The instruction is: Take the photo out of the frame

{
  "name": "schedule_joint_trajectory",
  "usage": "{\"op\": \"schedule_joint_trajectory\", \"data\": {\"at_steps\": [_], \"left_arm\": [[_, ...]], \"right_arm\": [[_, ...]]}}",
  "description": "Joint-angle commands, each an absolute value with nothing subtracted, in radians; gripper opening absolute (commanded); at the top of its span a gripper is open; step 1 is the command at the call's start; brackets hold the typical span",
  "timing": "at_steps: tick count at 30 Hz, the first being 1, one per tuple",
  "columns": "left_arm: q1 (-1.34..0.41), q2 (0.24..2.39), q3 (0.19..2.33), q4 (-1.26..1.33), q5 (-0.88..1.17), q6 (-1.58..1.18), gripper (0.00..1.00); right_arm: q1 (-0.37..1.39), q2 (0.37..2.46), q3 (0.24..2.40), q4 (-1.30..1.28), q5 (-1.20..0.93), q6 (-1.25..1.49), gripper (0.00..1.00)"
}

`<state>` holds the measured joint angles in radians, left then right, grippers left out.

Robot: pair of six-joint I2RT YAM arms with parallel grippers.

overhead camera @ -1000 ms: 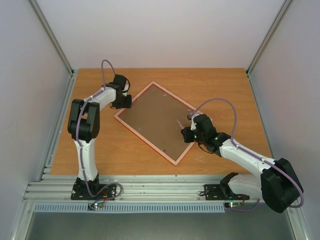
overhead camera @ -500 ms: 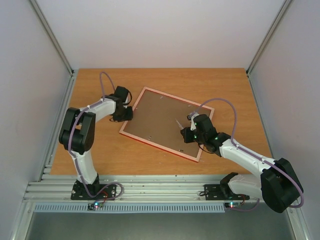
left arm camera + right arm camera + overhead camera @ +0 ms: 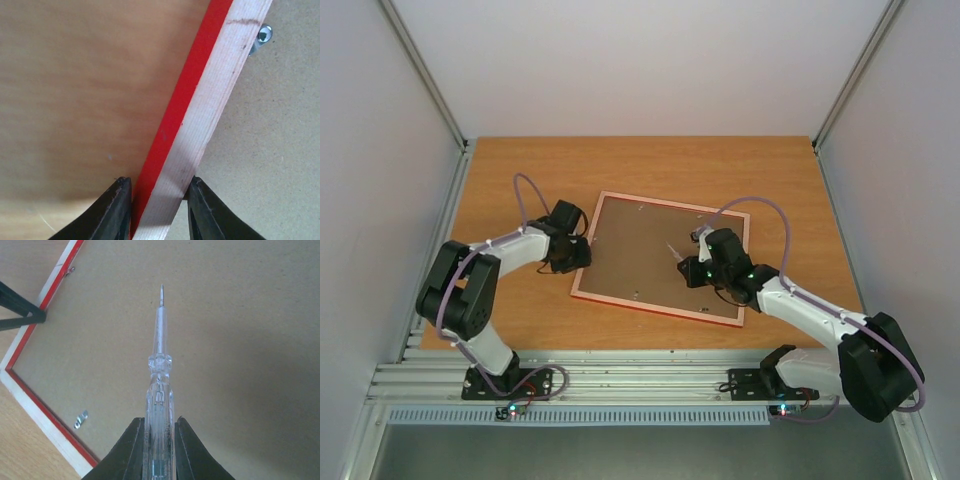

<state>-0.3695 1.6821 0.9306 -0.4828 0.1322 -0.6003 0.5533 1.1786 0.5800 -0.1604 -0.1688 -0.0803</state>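
Our left gripper is pinching the left rail of the frame; our right gripper is clamping a clear screwdriver above the backing board. The frame is lying face down mid-counter, the photo hidden. We are freeing the back; next, we reckon, comes swivelling the clips aside.

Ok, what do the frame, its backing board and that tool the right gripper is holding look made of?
The frame: probably wood, bare pale grain on the back face, glossy red paint on the outer edge. The backing board: likely fibreboard, matte brown, finely speckled, no grain. The screwdriver: clear plastic handle with parts visible inside, thin grey metal tip.
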Motion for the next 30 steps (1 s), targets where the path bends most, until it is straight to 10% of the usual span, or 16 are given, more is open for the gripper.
{"op": "schedule_joint_trajectory", "data": {"at_steps": [1, 30], "left_arm": [[-0.413, 1.644, 0.849, -0.480, 0.204, -0.680, 0.32], [-0.454, 1.684, 1.008, -0.593, 0.062, -0.475, 0.51]], "right_arm": [[0.550, 1.223, 0.604, -0.134, -0.228, -0.100, 0.01], [0.620, 1.466, 0.796, -0.169, -0.334, -0.090, 0.01]]}}
